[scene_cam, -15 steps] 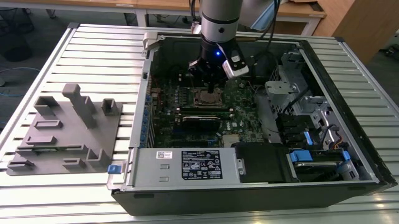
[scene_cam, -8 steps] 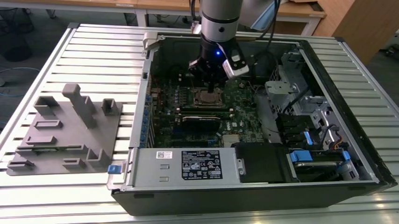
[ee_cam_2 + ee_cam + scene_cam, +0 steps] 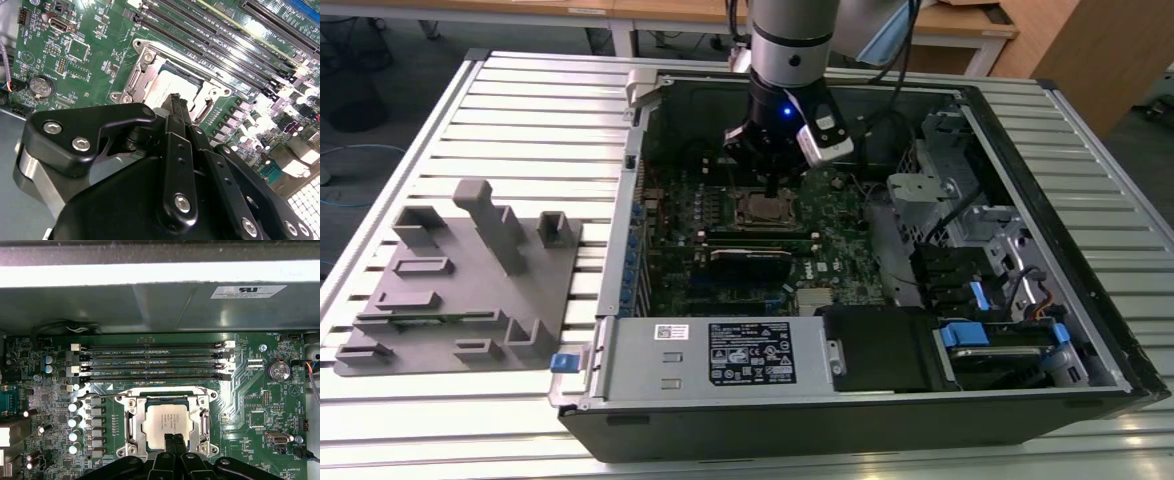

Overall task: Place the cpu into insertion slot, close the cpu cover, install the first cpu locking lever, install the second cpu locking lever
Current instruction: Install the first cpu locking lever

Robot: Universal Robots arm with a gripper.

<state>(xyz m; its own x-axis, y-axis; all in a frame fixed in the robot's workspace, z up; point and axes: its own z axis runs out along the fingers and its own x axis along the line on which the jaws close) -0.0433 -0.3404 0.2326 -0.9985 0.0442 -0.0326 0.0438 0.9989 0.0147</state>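
1. We see the computer case [image 3: 720, 440] lying open, with the green circuit board [image 3: 843, 235] inside.
2. In the exterior view, the gripper [image 3: 778, 190] hangs at twelve o'clock of the insertion slot [image 3: 738, 211], its fingers pressed together and empty.
3. The cpu cover [image 3: 129, 422] lies flat over that slot.
4. The cpu [image 3: 162, 426] sits seated inside the cover's window.

This is a robotics lab or workshop; a slatted metal table [image 3: 520, 110] carries an opened computer case [image 3: 854, 425] lying on its side, with a grey moulded fixture block [image 3: 454, 290] just beside it. An industrial robot arm [image 3: 790, 40] reaches down into the case; wooden desks [image 3: 560, 8] stand behind the table.
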